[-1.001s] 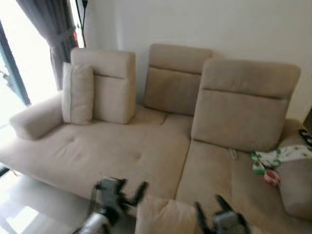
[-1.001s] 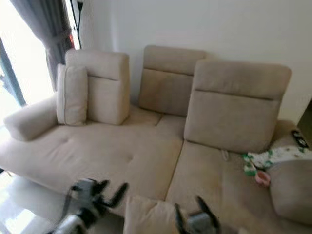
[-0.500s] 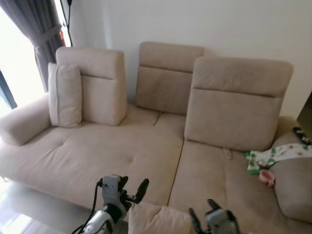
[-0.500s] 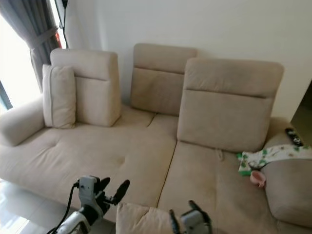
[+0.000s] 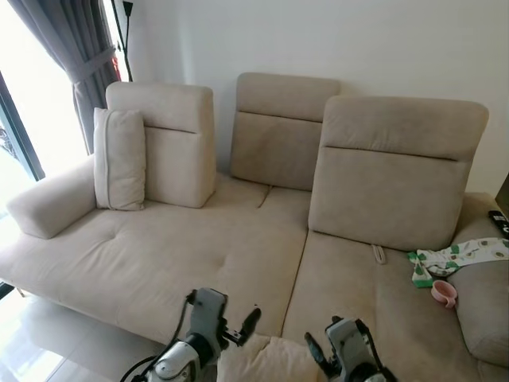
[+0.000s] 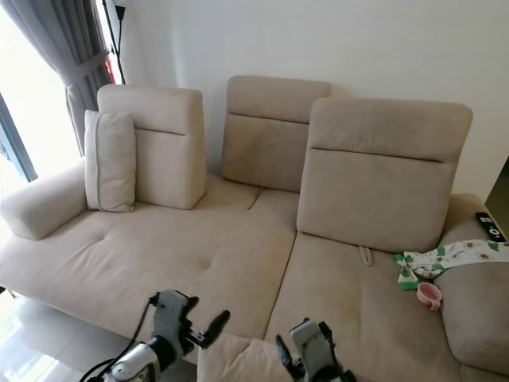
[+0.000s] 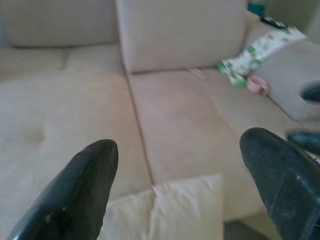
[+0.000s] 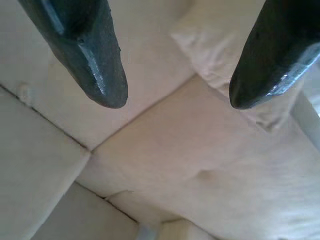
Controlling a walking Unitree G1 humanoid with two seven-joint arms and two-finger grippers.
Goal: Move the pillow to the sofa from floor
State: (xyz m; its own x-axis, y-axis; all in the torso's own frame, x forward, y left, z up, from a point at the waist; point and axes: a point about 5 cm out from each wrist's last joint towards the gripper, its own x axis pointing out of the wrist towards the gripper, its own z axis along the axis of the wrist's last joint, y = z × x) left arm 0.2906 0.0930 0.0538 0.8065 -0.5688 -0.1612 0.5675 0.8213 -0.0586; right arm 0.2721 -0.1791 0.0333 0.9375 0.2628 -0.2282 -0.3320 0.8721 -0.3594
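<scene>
The plump beige fabric pillow (image 5: 270, 362) sits bottom centre, between the wide-open, empty left gripper (image 5: 238, 333) and right gripper (image 5: 334, 350), before the beige upholstered sofa (image 5: 238, 247); patterned cloth (image 5: 457, 259) lies right.

Setting: a home living room. A large beige sectional sofa (image 5: 238, 247) is set against a plain white wall (image 5: 334, 40). A grey curtain (image 5: 75, 48) is hung beside a bright window (image 5: 20, 103). A patterned cloth (image 5: 457, 259) and a small pink item, possibly a cup (image 5: 443, 293), are left on the seat.
</scene>
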